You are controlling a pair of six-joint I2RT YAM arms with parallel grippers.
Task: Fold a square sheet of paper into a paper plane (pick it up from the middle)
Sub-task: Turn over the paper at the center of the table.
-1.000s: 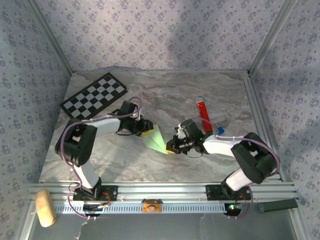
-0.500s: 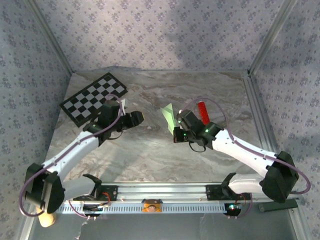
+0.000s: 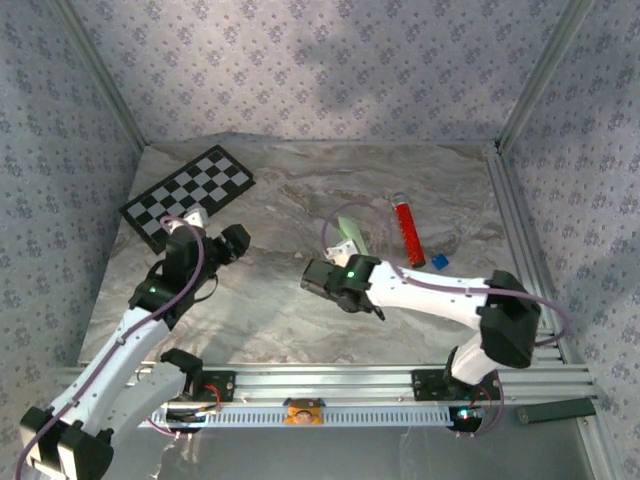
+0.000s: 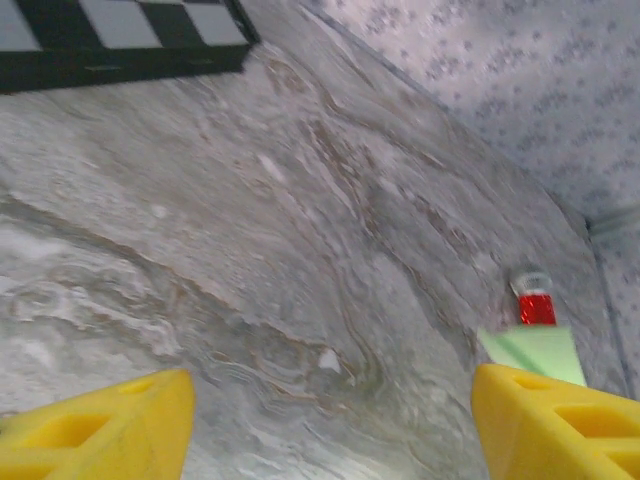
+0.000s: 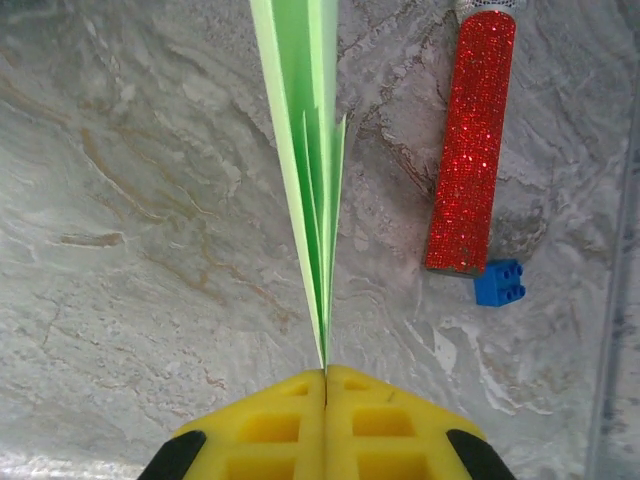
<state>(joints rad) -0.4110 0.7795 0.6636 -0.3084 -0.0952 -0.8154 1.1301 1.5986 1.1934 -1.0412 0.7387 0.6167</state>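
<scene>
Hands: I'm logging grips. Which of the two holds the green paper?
The right hand, pinched shut on the folded green paper plane; the left hand stands wide open with nothing between its jaws.

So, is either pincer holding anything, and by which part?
The right pincer is shut on the paper plane, pinching its near end where the folded layers meet. The left pincer is open and empty.

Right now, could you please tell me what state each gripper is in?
Left gripper: open, nothing between its fingers.
Right gripper: closed, holding the folded green paper plane by its narrow end.
</scene>
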